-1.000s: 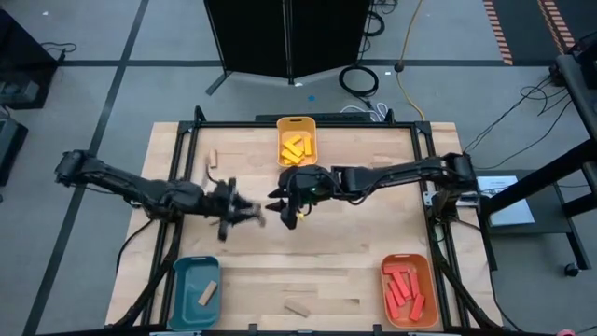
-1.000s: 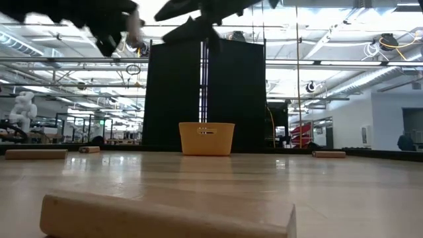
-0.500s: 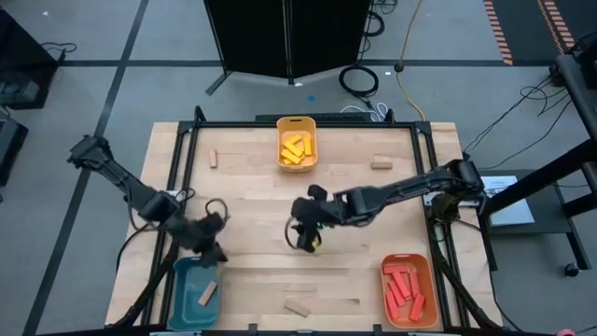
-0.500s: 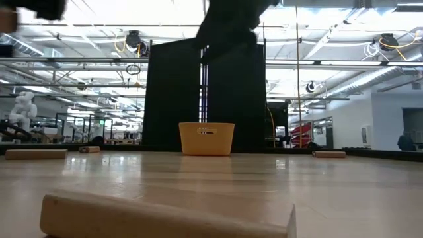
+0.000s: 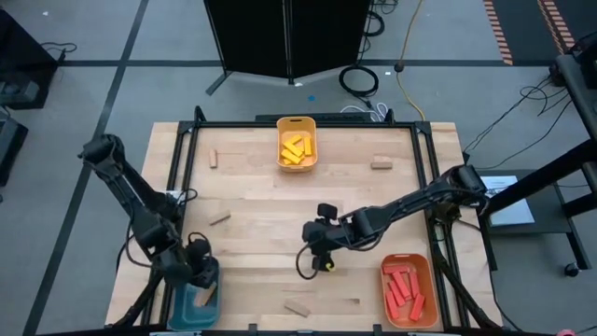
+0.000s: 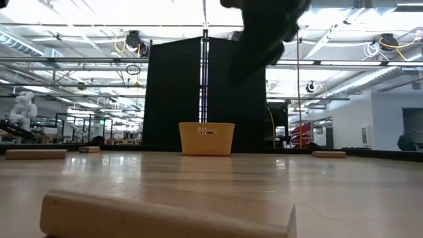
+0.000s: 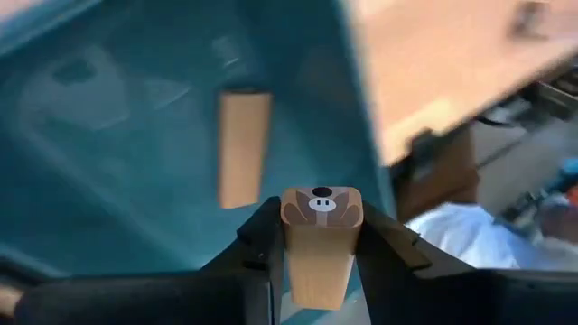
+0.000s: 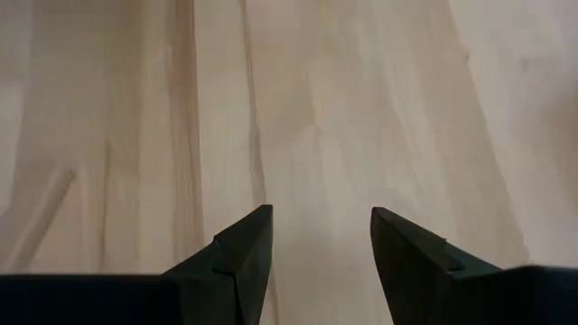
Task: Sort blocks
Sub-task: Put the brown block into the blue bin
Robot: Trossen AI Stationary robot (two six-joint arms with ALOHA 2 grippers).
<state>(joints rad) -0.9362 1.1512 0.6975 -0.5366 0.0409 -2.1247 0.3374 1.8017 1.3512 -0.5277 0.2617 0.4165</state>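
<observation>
Tan block [image 7: 318, 244], clamped endwise in the left claw [image 7: 316, 262] over the teal tray [image 7: 117, 135] holding another tan block [image 7: 242, 146]; right claw [image 8: 316, 248], parted and empty, above bare tabletop [image 8: 361, 108].

Yellow blocks [image 5: 296, 149] fill the far-edge tray, red blocks [image 5: 405, 288] the near-right-corner tray; tan blocks [image 5: 298, 307] lie scattered.

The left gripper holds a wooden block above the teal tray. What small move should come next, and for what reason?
Probably open the left gripper and let the tan block fall. It hangs over the teal tray, where another tan block already lies, so the colour seems to match. The right gripper is open and empty over bare table.
</observation>
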